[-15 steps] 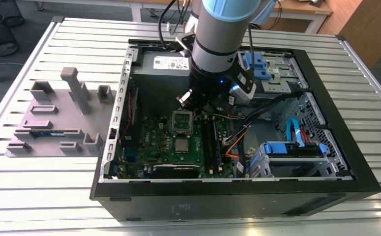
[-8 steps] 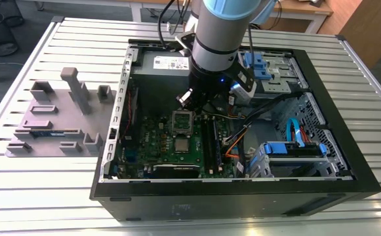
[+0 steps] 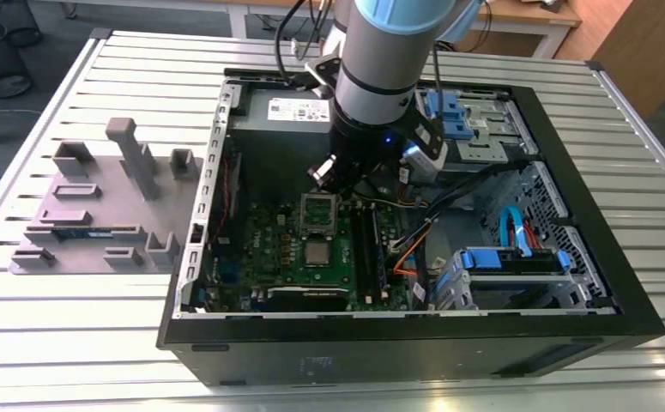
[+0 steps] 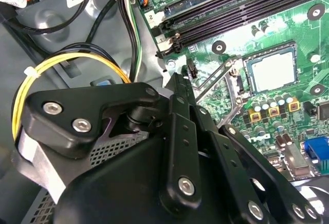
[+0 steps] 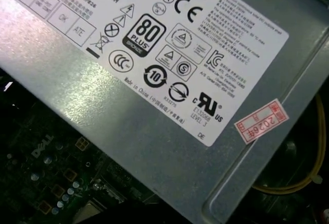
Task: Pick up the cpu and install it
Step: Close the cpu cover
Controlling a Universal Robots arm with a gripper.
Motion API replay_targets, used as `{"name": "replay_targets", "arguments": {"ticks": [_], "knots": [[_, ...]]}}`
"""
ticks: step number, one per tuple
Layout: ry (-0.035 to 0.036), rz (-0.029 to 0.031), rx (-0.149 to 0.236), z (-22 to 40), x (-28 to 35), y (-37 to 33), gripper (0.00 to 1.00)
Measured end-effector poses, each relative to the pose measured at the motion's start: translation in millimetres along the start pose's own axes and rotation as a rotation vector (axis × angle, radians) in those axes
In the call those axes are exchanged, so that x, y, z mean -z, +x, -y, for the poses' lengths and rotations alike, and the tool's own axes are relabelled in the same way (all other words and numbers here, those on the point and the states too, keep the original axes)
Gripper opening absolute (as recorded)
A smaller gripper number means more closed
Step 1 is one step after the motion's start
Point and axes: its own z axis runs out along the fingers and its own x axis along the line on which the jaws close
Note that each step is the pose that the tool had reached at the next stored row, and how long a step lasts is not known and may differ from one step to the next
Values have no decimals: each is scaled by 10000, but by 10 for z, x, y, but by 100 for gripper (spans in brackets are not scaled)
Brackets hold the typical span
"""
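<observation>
**Ana:** What have you got, starting from the exterior view's left?

**Me:** On the slatted surface (image 3: 81,343) I have a grey tray (image 3: 115,206) with a memory stick (image 3: 81,233) lying in one of its slots, well apart from the work. Next is the open case (image 3: 424,343), with the green board (image 3: 269,249) flat on its floor.

**Ana:** And the cpu?

**Me:** The cpu (image 3: 317,251) sits in the socket near the middle of the board. In the second wrist view the cpu (image 4: 271,70) lies flat and square inside the socket, silver top up. The hinged frame (image 3: 318,209) is swung open beside it, and nothing rests on it.

**Ana:** Where's your hand?

**Me:** The hand (image 3: 335,172) hovers over the far end of the board, past the open frame. It is close to the power supply box (image 3: 287,107), whose label I see in the first wrist view. The hand is apart from the cpu. It is closed.

**Ana:** So how do you handle this well?

**Me:** I judge the cpu is in its seat, so the care lies in not disturbing it. Near the socket I'd move slowly and only straight up or down, since a sideways nudge could knock it out of square. I'd mind the raised frame just beside the hand. I'd also mind the bundle of cables (image 3: 458,190) toward the exterior view's right, before the blue drive bracket (image 3: 510,260).
</observation>
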Motion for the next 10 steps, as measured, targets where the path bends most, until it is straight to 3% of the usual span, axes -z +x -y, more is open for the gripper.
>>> {"name": "replay_targets", "arguments": {"ticks": [7, 10], "knots": [[16, -84, 625, -1, 7, 0, 11], [14, -92, 708, -1, 8, 0, 11]]}}
